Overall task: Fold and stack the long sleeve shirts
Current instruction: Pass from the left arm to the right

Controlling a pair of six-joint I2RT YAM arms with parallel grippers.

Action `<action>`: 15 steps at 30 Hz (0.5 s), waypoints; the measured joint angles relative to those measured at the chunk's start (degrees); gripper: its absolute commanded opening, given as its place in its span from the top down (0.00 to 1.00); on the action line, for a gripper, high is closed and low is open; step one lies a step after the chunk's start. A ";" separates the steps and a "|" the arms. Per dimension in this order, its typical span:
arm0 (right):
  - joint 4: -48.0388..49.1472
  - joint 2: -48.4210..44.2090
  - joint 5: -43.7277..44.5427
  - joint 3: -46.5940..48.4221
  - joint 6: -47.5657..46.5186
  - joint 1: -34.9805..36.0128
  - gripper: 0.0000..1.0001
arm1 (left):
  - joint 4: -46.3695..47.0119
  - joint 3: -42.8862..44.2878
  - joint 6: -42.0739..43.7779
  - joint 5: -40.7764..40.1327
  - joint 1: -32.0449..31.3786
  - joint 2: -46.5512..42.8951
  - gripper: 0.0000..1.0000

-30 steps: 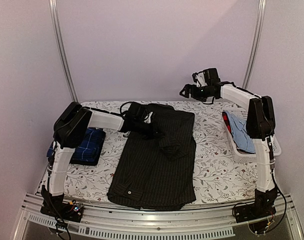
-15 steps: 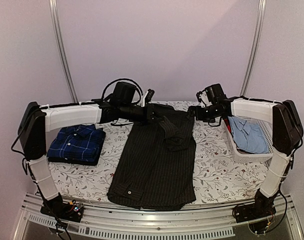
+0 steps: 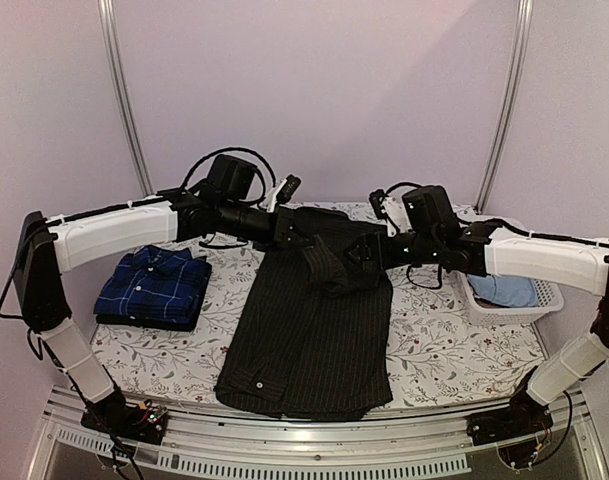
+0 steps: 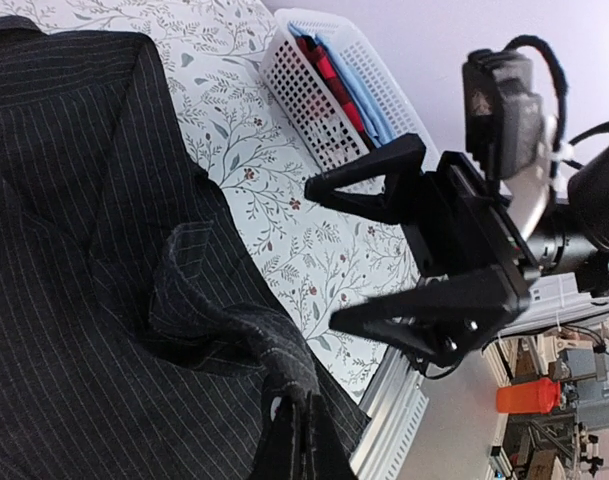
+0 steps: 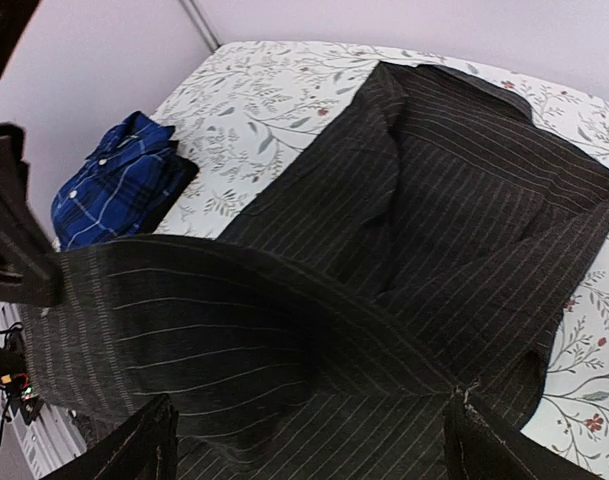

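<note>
L gripper (image 4: 296, 442): fingers pinched tight on a raised ridge of the black pinstripe shirt (image 3: 314, 330), holding it up off the rest of the cloth toward the collar end. R gripper (image 5: 312, 430): fingers spread wide, facing the L one at close range. A lifted band of the same shirt runs across between its two fingers in the R wrist cam; can't tell if either pad touches it. That band blocks most of what lies under it from that cam. Shirt body lies lengthwise mid-table on the floral table cover (image 3: 434, 345), hem toward me. Navy check shirt (image 3: 154, 288) sits folded at the L side, well apart from both grippers. White basket (image 3: 514, 312) at the R edge w/ light-blue cloth (image 3: 504, 290) in it. R forearm crosses above it in top view and hides most of the contents; L wrist cam also shows a red item (image 4: 334, 85) in there. Vs 0.5 s ago: R gripper has come in from the shirt's far R corner to over the cloth, R arm stretched lower. L grip abt same spot, L elbow lower. Navy shirt hasn't moved.
</note>
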 measured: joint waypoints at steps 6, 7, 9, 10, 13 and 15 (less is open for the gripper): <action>1.33 -3.48 0.07 -1.95 -1.68 3.41 0.11 | -2.51 1.73 2.49 0.55 -0.35 0.00 1.00; 1.49 -3.80 0.04 -2.43 -1.86 3.45 0.11 | -2.80 2.10 2.80 0.63 -0.35 0.00 1.00; 1.53 -4.24 0.02 -3.13 -2.73 3.82 0.11 | -3.67 3.34 3.67 1.38 -0.35 0.02 1.00; 1.53 -4.28 0.00 -3.17 -3.37 4.24 0.11 | -3.98 4.00 4.13 1.99 -0.35 0.02 1.00; 2.40 -4.31 -1.27 -2.97 -5.57 5.31 0.11 | -5.25 6.54 6.12 4.24 -0.35 0.42 1.00; 2.73 -4.26 -2.75 -2.40 -7.15 5.66 0.12 | -5.77 7.89 7.45 5.42 -0.37 0.63 1.00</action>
